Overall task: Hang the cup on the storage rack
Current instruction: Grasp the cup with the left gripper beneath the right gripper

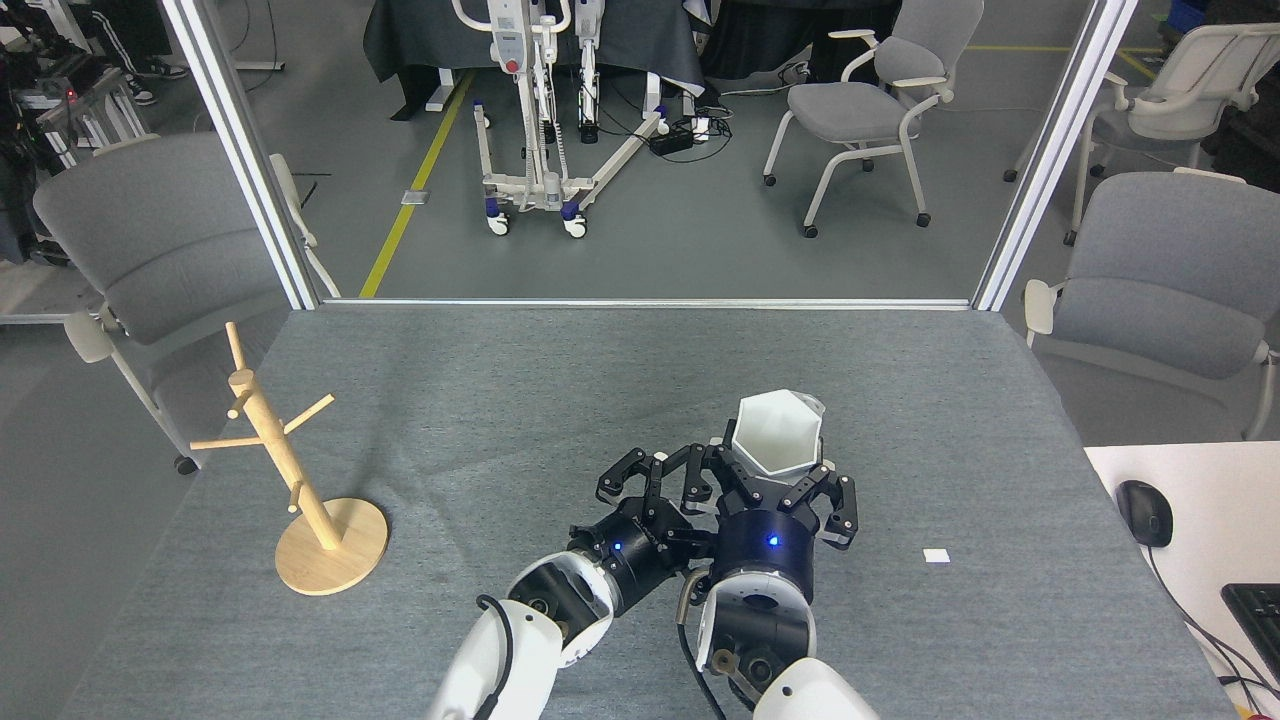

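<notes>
1. Right end effector (768, 482) grips the cup (778, 432), upright above its fingers.
2. Left end effector (655, 478), open, sits just left; a handover clash could dislodge it.
3. Rack (290, 470) stands far left.

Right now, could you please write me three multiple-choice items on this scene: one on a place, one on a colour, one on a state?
1. Where on the table does the storage rack stand?
A. near its left edge
B. near its right edge
C. at its far middle

2. What colour is the cup?
A. blue
B. white
C. black

3. What is the right hand doing?
A. hanging open over a bare table
B. gripping a peg of the rack
C. holding the cup, mouth up

Answers:
1. A, since the wooden base sits by the left edge, far from both hands.
2. B, since its hexagonal rim and inside show plain white.
3. C, since its black fingers close round the cup's lower body, while the left hand is open just beside it.
</notes>
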`<state>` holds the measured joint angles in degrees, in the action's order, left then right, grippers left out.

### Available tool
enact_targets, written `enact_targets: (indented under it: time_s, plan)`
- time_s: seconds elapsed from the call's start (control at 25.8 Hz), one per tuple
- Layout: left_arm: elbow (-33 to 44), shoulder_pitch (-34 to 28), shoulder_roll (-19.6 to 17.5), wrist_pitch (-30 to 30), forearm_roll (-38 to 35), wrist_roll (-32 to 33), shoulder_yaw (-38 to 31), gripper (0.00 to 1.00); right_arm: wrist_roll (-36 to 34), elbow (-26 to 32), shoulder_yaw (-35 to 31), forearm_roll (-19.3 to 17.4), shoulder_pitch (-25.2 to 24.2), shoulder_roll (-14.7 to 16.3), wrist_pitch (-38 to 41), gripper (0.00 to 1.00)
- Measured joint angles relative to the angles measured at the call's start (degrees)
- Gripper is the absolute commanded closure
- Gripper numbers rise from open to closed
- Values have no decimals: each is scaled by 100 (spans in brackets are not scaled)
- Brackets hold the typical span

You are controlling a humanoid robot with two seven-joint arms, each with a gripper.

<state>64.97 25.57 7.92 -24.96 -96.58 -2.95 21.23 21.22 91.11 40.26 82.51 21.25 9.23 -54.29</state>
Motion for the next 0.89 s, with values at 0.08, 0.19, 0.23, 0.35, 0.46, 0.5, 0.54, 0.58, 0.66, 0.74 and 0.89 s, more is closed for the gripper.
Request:
enact_targets:
  time_s: [0.08,0.19,0.23,0.35,0.46,0.5,0.54,0.58,0.66,0.74,0.89]
  plan:
    - [-52,25,5,-13,10,2,43,1,-6,-8,1,-2,-14,-4,5,66]
    - [-105,83,9,-13,36,37,94,1,-25,-31,16,-2,-37,-55,13,66]
    - [-122,104,12,-13,55,55,114,1,-25,-42,18,-2,-41,-74,15,66]
    - [-170,168,16,-13,129,92,153,1,-28,-61,21,0,-39,-126,16,66]
    - [-187,209,16,-13,190,103,170,1,-30,-71,22,1,-30,-175,16,66]
    - [-190,216,16,-13,207,105,172,1,-30,-72,23,1,-29,-190,16,66]
    - [-193,217,16,-13,220,113,174,1,-31,-73,24,1,-30,-212,16,66]
    - [-194,222,16,-13,231,120,177,1,-31,-74,27,1,-33,-235,17,66]
    - [-195,228,16,-14,264,121,179,1,-31,-78,34,2,-47,-281,20,66]
    - [-196,233,16,-27,322,122,180,1,-32,-83,72,2,-53,-340,20,66]
    - [-200,275,16,-2,421,126,173,1,-32,-120,204,2,-65,-445,21,67]
